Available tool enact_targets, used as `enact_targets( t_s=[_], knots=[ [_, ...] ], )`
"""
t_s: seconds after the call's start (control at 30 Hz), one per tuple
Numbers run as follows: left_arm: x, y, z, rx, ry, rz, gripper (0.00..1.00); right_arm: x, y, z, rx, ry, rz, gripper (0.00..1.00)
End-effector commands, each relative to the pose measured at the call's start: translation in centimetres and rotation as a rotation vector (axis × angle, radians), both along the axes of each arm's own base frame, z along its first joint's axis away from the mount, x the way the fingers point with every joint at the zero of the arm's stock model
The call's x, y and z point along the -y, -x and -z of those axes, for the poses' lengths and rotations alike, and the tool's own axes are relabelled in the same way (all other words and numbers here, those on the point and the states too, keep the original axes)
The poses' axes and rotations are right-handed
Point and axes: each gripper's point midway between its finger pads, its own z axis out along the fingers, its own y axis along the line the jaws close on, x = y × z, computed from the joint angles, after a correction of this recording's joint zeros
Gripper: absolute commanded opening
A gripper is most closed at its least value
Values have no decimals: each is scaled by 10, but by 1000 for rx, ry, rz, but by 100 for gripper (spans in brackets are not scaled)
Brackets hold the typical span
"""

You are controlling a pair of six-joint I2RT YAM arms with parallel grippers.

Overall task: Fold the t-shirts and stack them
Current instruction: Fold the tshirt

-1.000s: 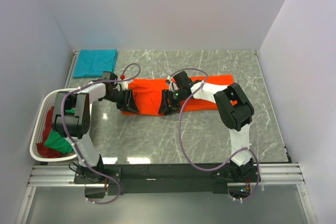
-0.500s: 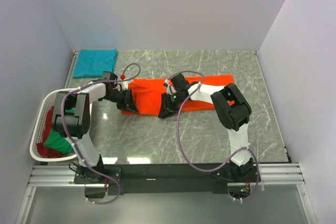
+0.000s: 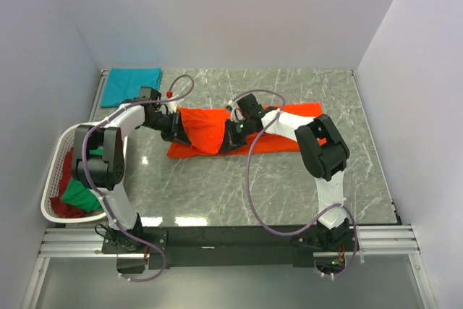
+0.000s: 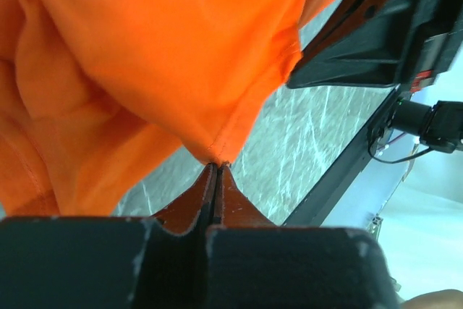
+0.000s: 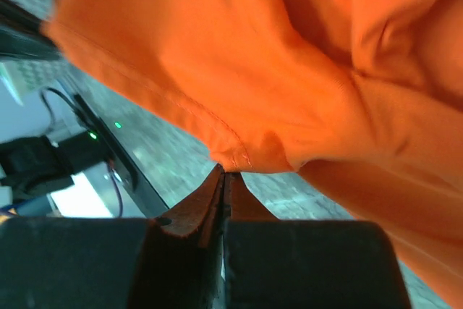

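The left fingers [image 4: 189,206] and right fingers [image 5: 201,202] each pinch a hem corner of the orange t-shirt [image 3: 205,128].

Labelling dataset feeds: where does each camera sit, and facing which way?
Top external: fixed high behind the robot, looking down on the grey marbled table; left arm and right arm show.
Left wrist: on the left arm, looking past the left gripper, shut on the bright orange cloth t-shirt.
Right wrist: likewise, past the right gripper pinching it.
Shared: all show that t-shirt.
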Motion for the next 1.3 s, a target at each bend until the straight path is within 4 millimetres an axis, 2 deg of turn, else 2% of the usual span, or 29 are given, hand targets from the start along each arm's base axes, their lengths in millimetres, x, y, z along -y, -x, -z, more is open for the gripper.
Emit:
enact_targets(
  t_s=[0.0,0.2,0.4,0.63,0.7,0.8,1.0,1.07,1.17,1.2,1.27],
  knots=[
    [6,-12,-14,30,36,22,1,-5,-38,-60,161,-99,30,0],
    [11,-46,-29,83,57,8,1,-7,-66,-82,205,-145,55,0],
    [10,-93,-37,150,56,-25,1,-6,-86,-70,215,-144,64,0],
    [4,-120,-22,140,46,-68,1,1,-105,-58,212,-133,97,0],
    [3,-125,-20,142,46,-77,4,4,-109,-54,206,-126,111,0],
    [2,-135,-22,158,53,-92,19,11,-116,-52,204,-116,141,0],
    [-7,-153,-35,225,102,-148,38,21,-126,-52,171,-148,197,0],
    [-10,-158,-50,283,117,-159,39,22,-132,-57,188,-160,213,3],
    [-16,-154,-60,327,108,-167,44,24,-140,-64,209,-153,236,22],
    [-17,-149,-57,318,94,-167,45,25,-143,-65,219,-145,236,35],
    [-19,-139,-52,295,75,-159,46,39,-149,-64,237,-107,262,43]
  ],
)
